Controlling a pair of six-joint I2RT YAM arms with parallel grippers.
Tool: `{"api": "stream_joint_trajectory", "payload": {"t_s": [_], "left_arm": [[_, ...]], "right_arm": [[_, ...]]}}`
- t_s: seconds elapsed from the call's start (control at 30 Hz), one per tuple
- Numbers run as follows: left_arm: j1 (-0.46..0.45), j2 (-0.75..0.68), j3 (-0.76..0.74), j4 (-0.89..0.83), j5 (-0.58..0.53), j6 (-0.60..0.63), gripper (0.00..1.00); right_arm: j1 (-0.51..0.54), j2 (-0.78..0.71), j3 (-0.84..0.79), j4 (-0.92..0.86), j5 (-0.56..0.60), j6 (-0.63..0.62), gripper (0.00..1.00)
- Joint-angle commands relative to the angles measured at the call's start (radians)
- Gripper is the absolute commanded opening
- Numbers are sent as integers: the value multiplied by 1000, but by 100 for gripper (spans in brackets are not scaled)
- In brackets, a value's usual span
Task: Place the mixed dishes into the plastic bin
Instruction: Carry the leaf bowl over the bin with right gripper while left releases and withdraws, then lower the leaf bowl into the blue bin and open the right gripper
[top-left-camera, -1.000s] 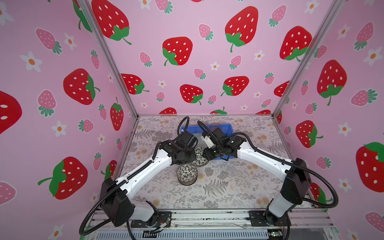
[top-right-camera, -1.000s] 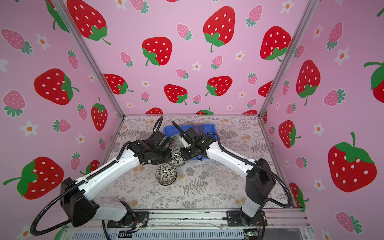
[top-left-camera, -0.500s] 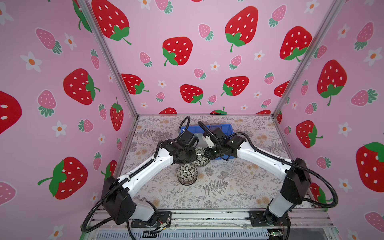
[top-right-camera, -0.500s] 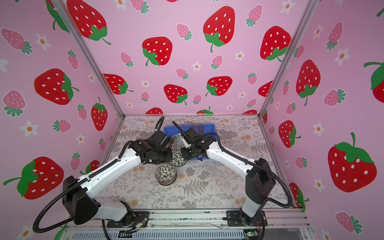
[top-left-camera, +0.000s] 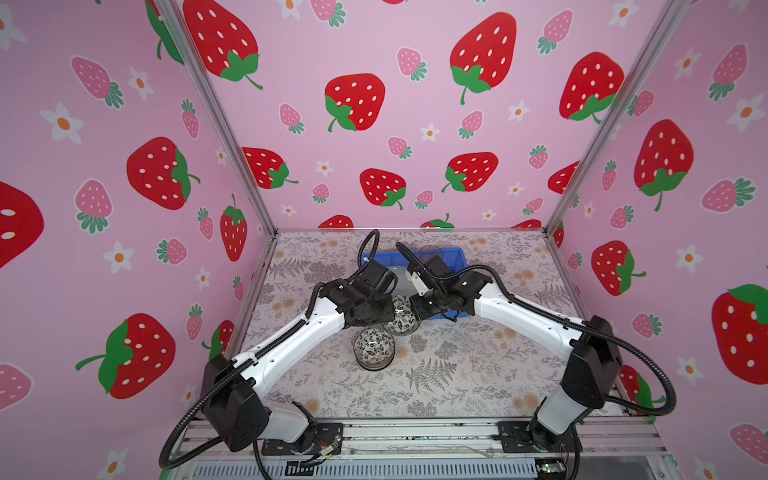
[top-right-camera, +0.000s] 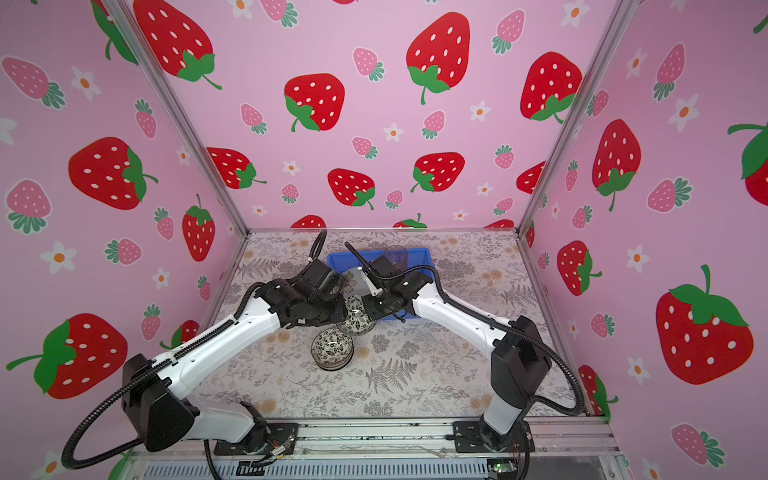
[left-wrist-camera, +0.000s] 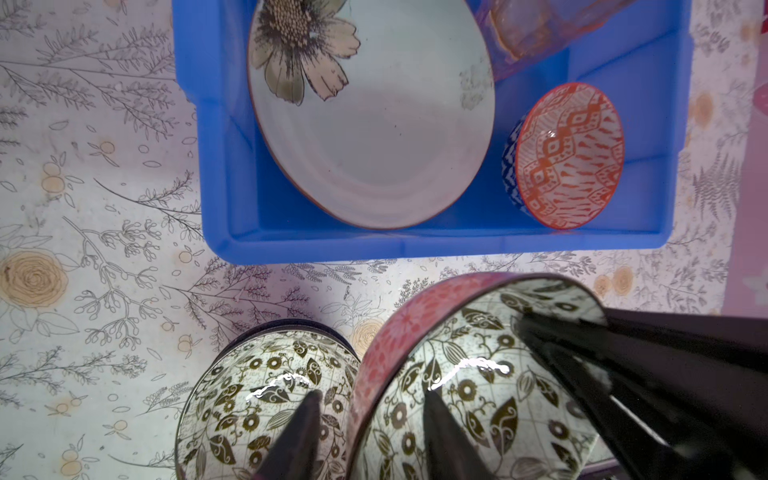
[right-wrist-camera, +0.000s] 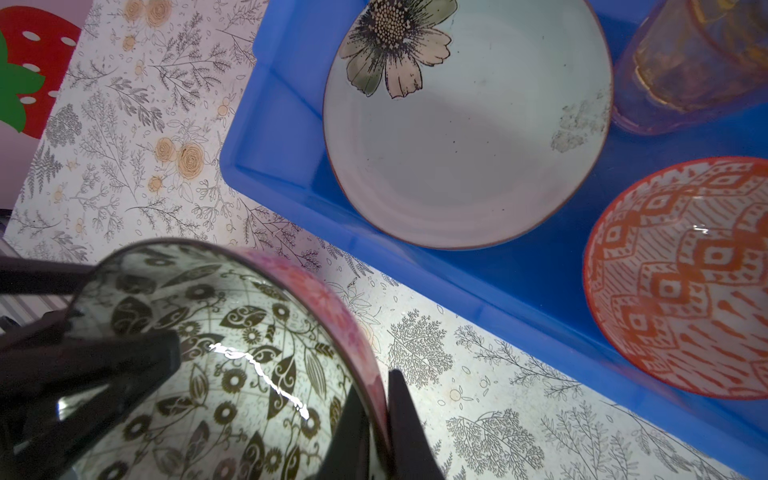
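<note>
Clamping rim of black-floral bowl (right-wrist-camera: 232, 353) with right tool (right-wrist-camera: 376, 401), shut tight. Straddling opposite rim with left tool (left-wrist-camera: 370, 399), jaws parted, not gripping. Beyond both: blue bin (left-wrist-camera: 220, 166) holding flower plate (left-wrist-camera: 374, 137).

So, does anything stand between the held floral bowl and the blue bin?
Nothing visible does: only bare tablecloth lies between the floral bowl and the bin. Inside, the flower plate and orange bowl cover much of the floor.
</note>
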Motion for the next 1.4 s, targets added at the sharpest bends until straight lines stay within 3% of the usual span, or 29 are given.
{"api": "stream_joint_trajectory", "payload": {"t_s": [0.0,0.33,0.53,0.93,1.37], "left_arm": [[1,-49,18,-9,-53,12,61],[64,-198,-42,-19,-107,-6,82],[111,-292,-102,-72,-122,-21,89],[155,-441,-184,-155,-137,-65,89],[171,-468,-214,-173,-136,-77,89]], "right_arm": [[-23,-53,4,-1,-23,-5,0],[-170,-95,-1,-34,-65,-44,0],[-294,-79,5,-56,-84,-93,0],[-445,46,10,-28,-82,-164,0],[-463,135,-17,53,-43,-153,0]]}}
